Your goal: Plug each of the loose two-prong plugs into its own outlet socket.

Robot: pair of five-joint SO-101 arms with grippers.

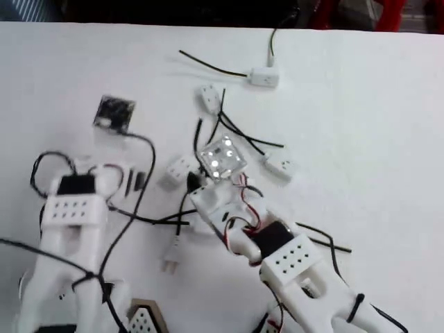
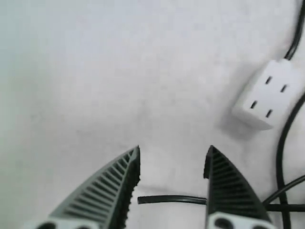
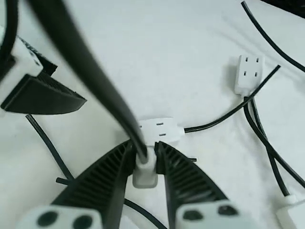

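Observation:
My right gripper (image 3: 145, 164) is shut on a white two-prong plug (image 3: 144, 172) whose black cord runs up past the camera. Its front end sits right at a white outlet socket (image 3: 159, 130), also seen as the socket (image 1: 179, 168) and the socket (image 2: 269, 95). In the high view the right gripper (image 1: 195, 184) sits mid-table. My left gripper (image 2: 172, 155) is open over bare table with a black cord (image 2: 171, 199) between its fingers; overhead, the left gripper (image 1: 134, 182) is left of that socket. A loose plug (image 1: 171, 258) lies near the front.
More white sockets lie around: a socket (image 1: 210, 97), another (image 1: 279, 165) and a far one (image 1: 263, 76). A second socket (image 3: 249, 74) has black cords trailing from it. The small dark board (image 1: 114, 112) at the left is my left wrist camera. Black cables cross the middle of the table.

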